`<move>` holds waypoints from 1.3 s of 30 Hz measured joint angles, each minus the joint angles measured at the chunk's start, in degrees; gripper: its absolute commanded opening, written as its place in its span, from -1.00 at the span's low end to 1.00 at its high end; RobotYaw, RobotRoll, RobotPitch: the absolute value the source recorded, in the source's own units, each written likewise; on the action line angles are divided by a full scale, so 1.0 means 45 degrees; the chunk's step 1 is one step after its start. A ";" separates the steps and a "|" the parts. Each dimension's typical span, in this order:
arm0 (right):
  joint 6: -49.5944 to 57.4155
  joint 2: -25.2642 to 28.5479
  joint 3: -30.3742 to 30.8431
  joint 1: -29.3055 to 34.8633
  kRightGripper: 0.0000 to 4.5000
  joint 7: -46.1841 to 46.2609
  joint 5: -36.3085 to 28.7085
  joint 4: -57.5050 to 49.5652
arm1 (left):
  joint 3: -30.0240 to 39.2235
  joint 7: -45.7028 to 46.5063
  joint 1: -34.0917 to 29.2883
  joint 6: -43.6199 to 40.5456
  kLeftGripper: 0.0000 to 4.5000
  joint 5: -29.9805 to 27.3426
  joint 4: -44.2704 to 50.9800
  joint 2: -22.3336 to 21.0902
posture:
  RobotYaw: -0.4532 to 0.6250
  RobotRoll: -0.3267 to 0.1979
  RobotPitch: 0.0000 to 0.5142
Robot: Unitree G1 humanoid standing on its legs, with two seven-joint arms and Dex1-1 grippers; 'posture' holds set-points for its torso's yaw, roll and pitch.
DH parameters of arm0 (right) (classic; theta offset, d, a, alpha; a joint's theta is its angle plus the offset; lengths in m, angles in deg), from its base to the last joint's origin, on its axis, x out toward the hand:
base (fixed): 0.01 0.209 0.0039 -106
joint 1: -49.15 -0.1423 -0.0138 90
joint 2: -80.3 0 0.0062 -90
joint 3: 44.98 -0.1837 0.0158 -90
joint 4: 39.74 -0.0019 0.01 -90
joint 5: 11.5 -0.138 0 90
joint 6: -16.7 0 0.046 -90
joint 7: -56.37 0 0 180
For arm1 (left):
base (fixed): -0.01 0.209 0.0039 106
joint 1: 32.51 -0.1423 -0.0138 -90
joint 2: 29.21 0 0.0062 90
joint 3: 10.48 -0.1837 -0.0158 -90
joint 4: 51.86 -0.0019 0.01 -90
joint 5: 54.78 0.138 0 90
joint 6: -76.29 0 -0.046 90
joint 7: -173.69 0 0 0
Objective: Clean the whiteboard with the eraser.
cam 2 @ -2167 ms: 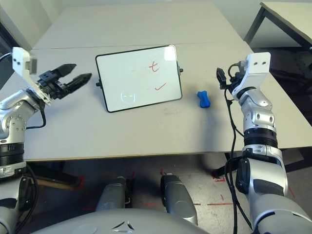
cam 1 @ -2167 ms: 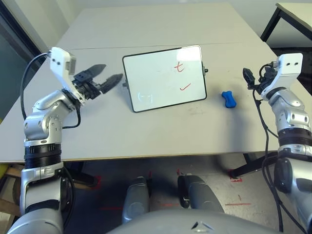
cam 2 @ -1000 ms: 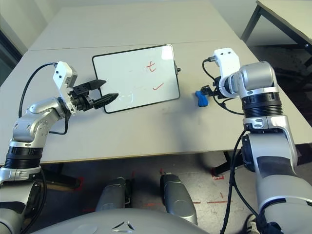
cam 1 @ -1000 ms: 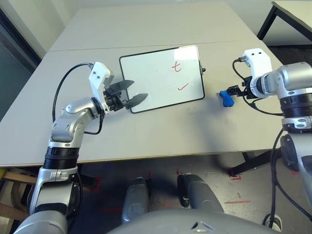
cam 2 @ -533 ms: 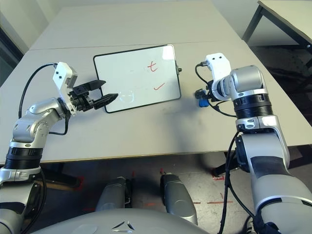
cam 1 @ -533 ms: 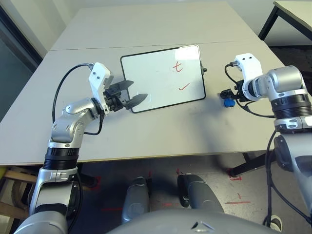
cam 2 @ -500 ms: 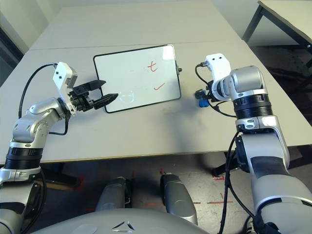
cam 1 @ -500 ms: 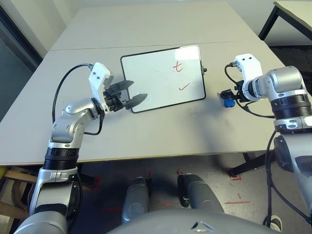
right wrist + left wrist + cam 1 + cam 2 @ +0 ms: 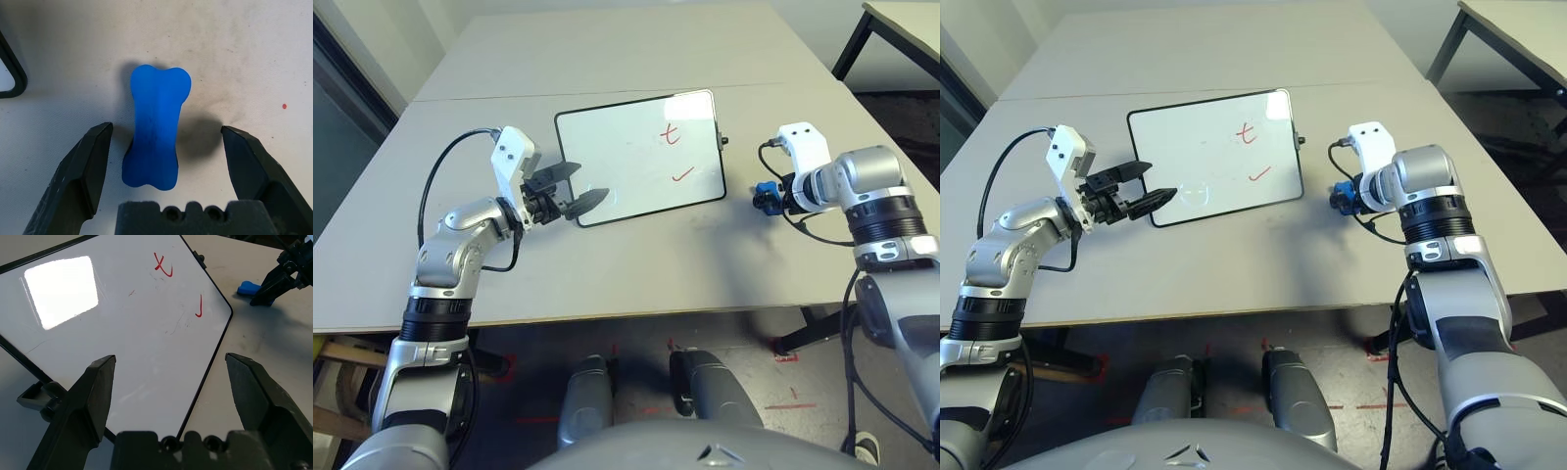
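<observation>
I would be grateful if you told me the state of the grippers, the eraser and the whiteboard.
Right gripper: open, fingers on either side of the eraser.
Left gripper: open, at the whiteboard's left end.
Eraser: on the table, not gripped.
Whiteboard: propped up at a tilt, red marks still unwiped.

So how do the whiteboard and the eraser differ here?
The whiteboard is a large, thin rectangle; the eraser is small and bone-shaped. The whiteboard is white with a black frame, the eraser plain blue. The whiteboard carries red marks; the eraser shows none. Both are on the table.
</observation>
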 measured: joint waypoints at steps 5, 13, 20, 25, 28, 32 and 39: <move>-0.0265 -0.0057 -0.0001 0.0000 0.04 0.0030 -0.0002 0.0107 | 0.0000 0.0008 0.0000 0.0000 1.00 0.0006 0.0000 0.0000 | -0.34 0.25 -0.66; -0.0902 -0.0059 0.0028 0.0011 -0.87 0.0100 0.0100 0.0161 | 0.0000 0.0011 0.0001 0.0003 1.00 0.0020 -0.0002 0.0001 | -0.35 0.25 -0.67; -0.2394 0.0909 0.1770 0.0425 -0.87 -0.1672 0.0596 -0.0845 | -0.0002 0.0015 0.0010 0.0017 1.00 0.0092 -0.0014 0.0009 | -0.35 0.25 -0.68; -0.4483 0.2383 0.3879 0.0234 -0.87 -0.3840 0.1730 -0.2646 | -0.0004 0.0012 0.0017 0.0019 1.00 0.0132 -0.0018 0.0010 | -0.36 0.25 -0.69; -0.6004 0.3037 0.5311 -0.0114 -0.87 -0.5019 0.2894 -0.3516 | -0.0006 0.0006 0.0063 0.0021 1.00 0.0142 -0.0031 0.0016 | -0.37 0.25 -0.70; -0.7895 0.3341 0.6750 -0.0701 -0.87 -0.5993 0.4743 -0.4093 | -0.0011 -0.0004 0.0105 0.0052 1.00 0.0170 -0.0080 0.0027 | -0.37 0.25 -0.71; -0.9323 0.2563 0.7628 -0.1366 -0.87 -0.7482 0.6574 -0.4538 | -0.0094 -0.0006 0.0147 0.0098 1.00 0.0220 -0.0167 0.0113 | -0.35 0.25 -0.72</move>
